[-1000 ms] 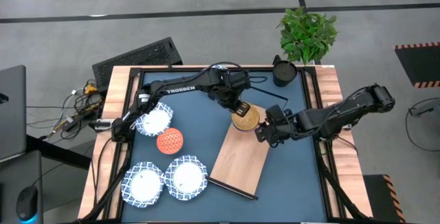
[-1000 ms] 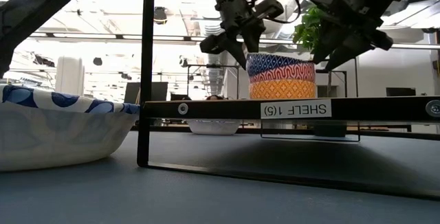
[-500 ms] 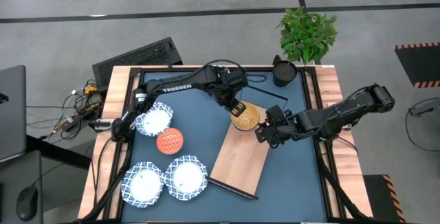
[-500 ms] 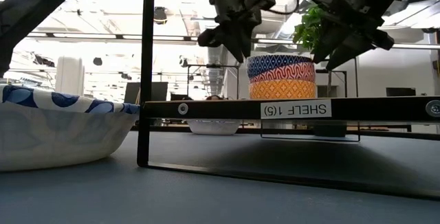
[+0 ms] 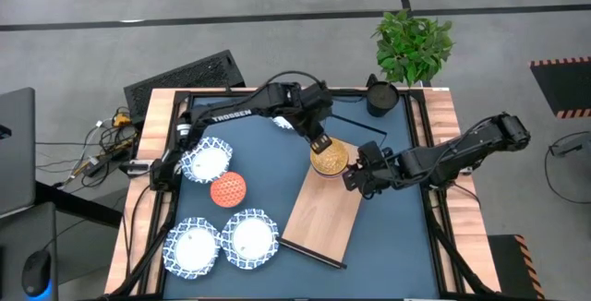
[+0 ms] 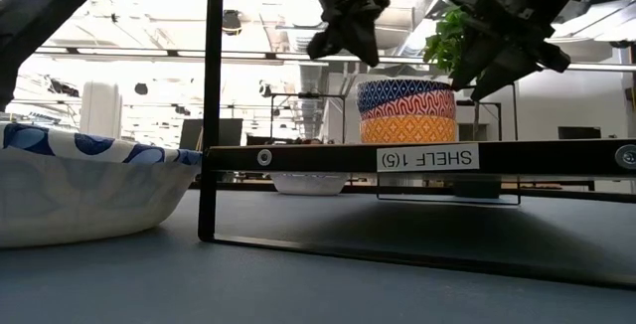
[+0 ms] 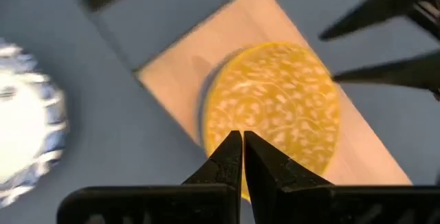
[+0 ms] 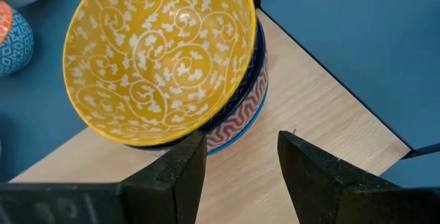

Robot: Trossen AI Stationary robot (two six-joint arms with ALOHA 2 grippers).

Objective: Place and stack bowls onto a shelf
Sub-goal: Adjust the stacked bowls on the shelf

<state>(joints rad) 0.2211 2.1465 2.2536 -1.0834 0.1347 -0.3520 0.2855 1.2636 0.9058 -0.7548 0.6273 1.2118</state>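
Note:
A stack of small bowls (image 5: 329, 158) stands on the far end of the light-wood shelf (image 5: 321, 216). The top bowl is yellow patterned inside (image 8: 158, 52); seen from the side, the stack (image 6: 405, 112) shows blue-and-red waves over orange. My left gripper (image 5: 319, 143) hangs shut just above the stack's far-left rim, clear of it (image 6: 348, 26). My right gripper (image 8: 240, 159) stands open close to the stack's right side, touching nothing. Three white blue-rimmed bowls (image 5: 206, 161) (image 5: 192, 246) (image 5: 251, 239) and a red-orange one (image 5: 228, 190) rest on the table at the left.
A dark pot (image 5: 380, 96) stands at the table's far right corner, with a green plant (image 5: 413, 47) behind it. The shelf's black frame post (image 6: 211, 105) rises in front in the low view. Bare blue table lies to the shelf's right and along the near edge.
My left gripper has shut its fingers, risen away from the stack's rim and rolled about its own axis. The stacked bowls have stayed where they were on the shelf.

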